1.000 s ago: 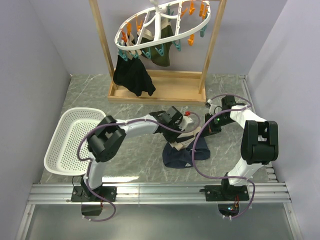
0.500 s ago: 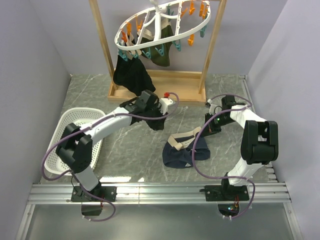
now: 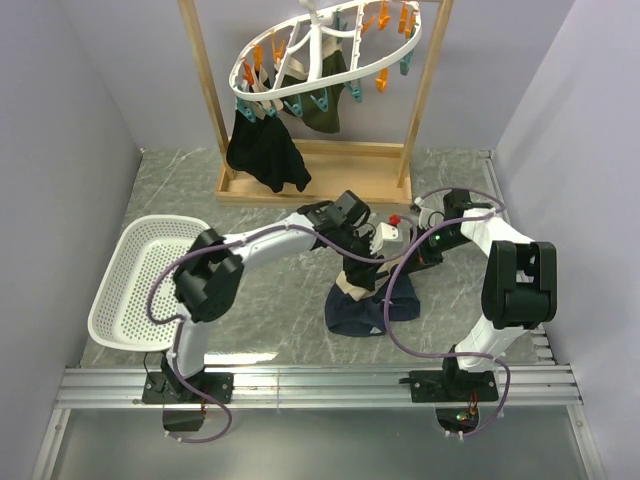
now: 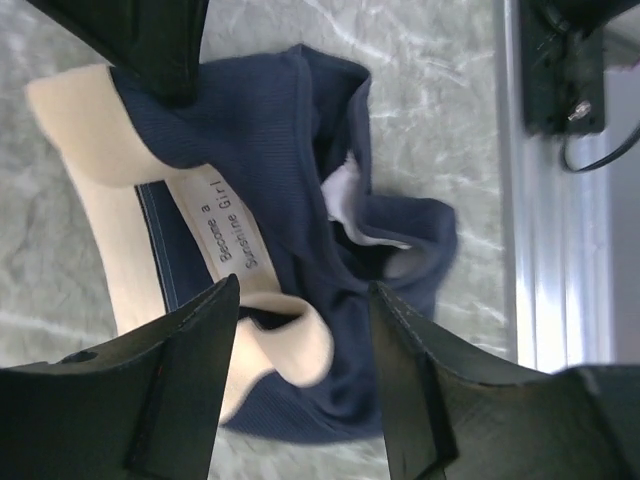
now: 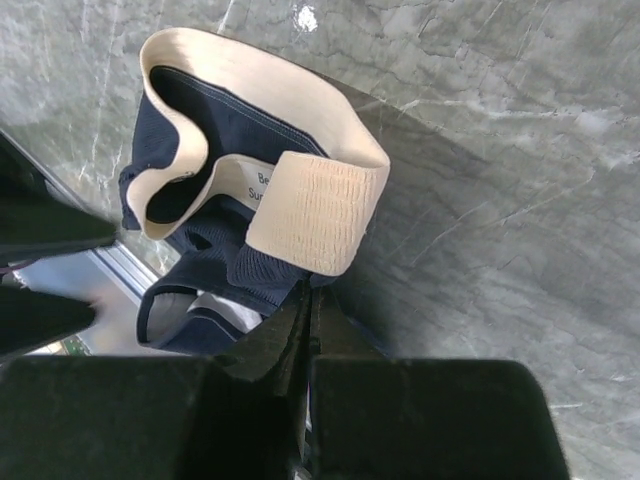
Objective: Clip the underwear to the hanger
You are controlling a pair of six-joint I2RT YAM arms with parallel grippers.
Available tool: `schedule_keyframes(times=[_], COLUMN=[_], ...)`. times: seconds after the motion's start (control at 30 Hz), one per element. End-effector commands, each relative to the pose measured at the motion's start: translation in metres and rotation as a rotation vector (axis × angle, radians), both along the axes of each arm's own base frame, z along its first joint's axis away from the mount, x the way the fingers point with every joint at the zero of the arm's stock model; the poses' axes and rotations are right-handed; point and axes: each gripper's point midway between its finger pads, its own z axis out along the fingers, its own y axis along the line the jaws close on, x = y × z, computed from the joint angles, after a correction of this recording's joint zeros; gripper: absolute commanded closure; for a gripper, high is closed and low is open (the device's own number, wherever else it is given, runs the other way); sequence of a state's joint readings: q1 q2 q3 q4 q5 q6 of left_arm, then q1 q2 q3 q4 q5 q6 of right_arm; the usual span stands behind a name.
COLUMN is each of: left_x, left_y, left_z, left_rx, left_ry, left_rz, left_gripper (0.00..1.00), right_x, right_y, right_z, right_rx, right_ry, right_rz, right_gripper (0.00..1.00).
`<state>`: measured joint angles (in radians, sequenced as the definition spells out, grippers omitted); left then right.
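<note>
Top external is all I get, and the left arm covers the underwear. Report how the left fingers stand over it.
Observer: The left fingers stand spread apart, the underwear lying below the gap, not pinched.
Operator: Give me the waistband.
Observer: The beige waistband is folded over on itself, a printed label showing.
Operator: Now the right side.
Observer: The right fingers are shut together at the underwear's edge, the fabric pinched between them.

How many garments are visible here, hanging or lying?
3: a dark garment clipped at the hanger's left end, an olive-green garment hanging beside it, the underwear on the table. More may be hidden behind them.
</note>
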<state>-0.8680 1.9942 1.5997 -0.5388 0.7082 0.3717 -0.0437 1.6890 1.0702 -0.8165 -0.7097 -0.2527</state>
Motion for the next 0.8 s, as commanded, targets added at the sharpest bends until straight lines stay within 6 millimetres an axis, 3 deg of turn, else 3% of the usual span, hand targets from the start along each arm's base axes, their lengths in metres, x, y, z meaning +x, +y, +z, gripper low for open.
schedule_keyframes(times=[0.0, 0.03, 0.27, 0.4, 0.6, 0.63, 0.77], left_x=[-0.003, -0.001, -0.015, -0.023, -0.002, 0.001, 0.01], left_y=[-0.008, -0.008, 0.013, 0.052, 0.104, 0.109, 0.136], left_z=[-0.005, -0.018, -0.048, -0.066, -0.04, -0.03, -0.02], left_rx=[-0.038, -0.016, 0.095, 0.212, 0.251, 0.243, 0.273], left_ry=[0.001, 0.008, 0.058, 0.093, 0.048, 0.027, -0.008], left_rz=[-0.123, -0.122, -0.186, -0.204, -0.08, -0.062, 0.015], left_gripper=[0.4, 0.4, 0.48, 0.59, 0.71, 0.73, 0.86], right_x=[0.009, 0.008, 0.008, 0.012, 0.009, 0.01, 0.013], right_y=[0.002, 0.002, 0.0, -0.004, -0.005, -0.004, -0.001], right_z=[0.025, 0.028, 0.038, 0.048, 0.065, 0.066, 0.06], right_rx=[0.017, 0.018, 0.015, 0.016, 0.012, 0.015, 0.026], right_ry=[-0.074, -0.078, -0.095, -0.115, -0.162, -0.164, -0.157], right_rz=[0.012, 0.012, 0.01, 0.01, 0.03, 0.03, 0.015], right_gripper=[1.0, 1.0, 1.0, 1.0, 1.0, 1.0, 1.0])
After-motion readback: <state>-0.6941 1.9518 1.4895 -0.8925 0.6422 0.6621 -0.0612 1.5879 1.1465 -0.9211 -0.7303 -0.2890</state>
